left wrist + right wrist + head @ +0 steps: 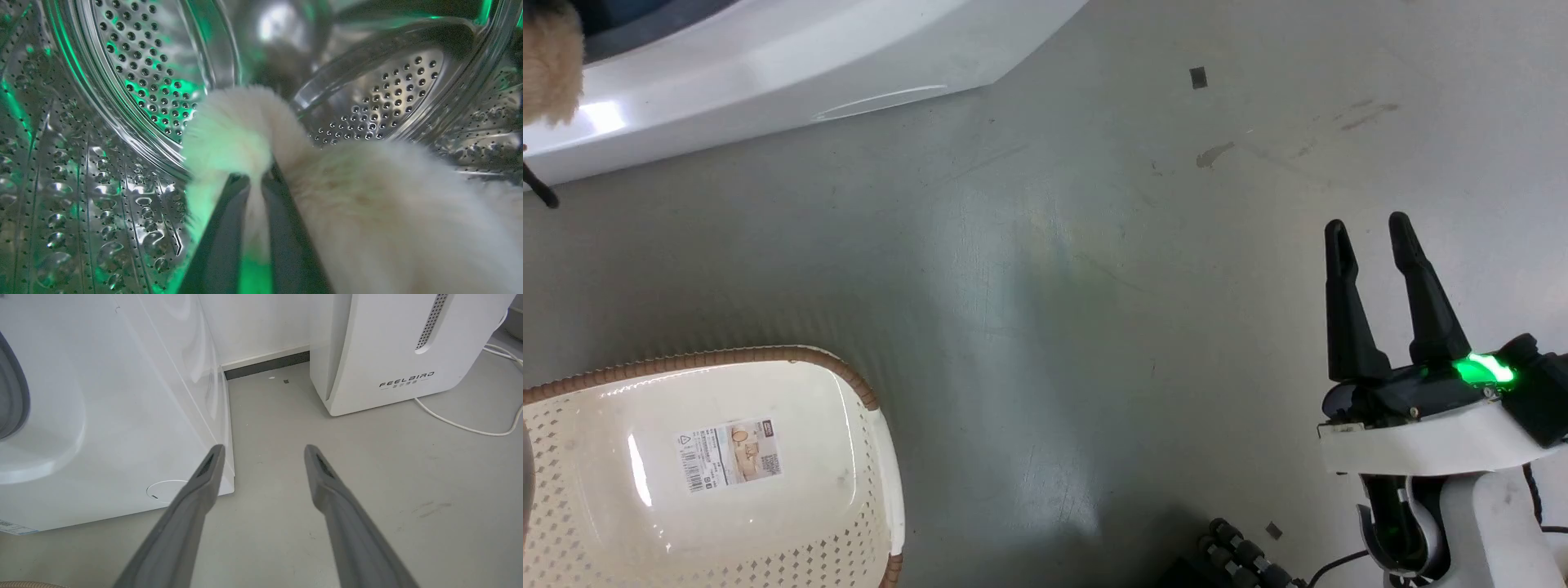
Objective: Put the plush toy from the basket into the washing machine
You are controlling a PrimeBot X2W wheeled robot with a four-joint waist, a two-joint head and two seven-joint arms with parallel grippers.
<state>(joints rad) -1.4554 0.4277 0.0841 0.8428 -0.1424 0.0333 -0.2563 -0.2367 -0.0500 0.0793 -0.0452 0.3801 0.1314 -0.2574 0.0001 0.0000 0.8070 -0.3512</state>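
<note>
In the left wrist view my left gripper (256,176) is inside the shiny perforated steel drum (135,77) of the washing machine, shut on a limb of the cream plush toy (367,204), whose fluffy body spreads to the right. A tuft of the plush toy (551,65) shows at the head view's top left, by the washing machine's white front (768,73). The basket (711,474) lies empty at the lower left, its label showing. My right gripper (1368,233) hangs open over bare floor at the right. The washing machine's white side (102,416) is left of my right gripper (263,451).
A white slanted appliance lettered FEELBIRD (392,351) stands against the wall at the right, a white cable (470,426) trailing on the grey floor beside it. Small dark marks (1198,77) dot the floor. Dark cabling (1241,555) lies near my base.
</note>
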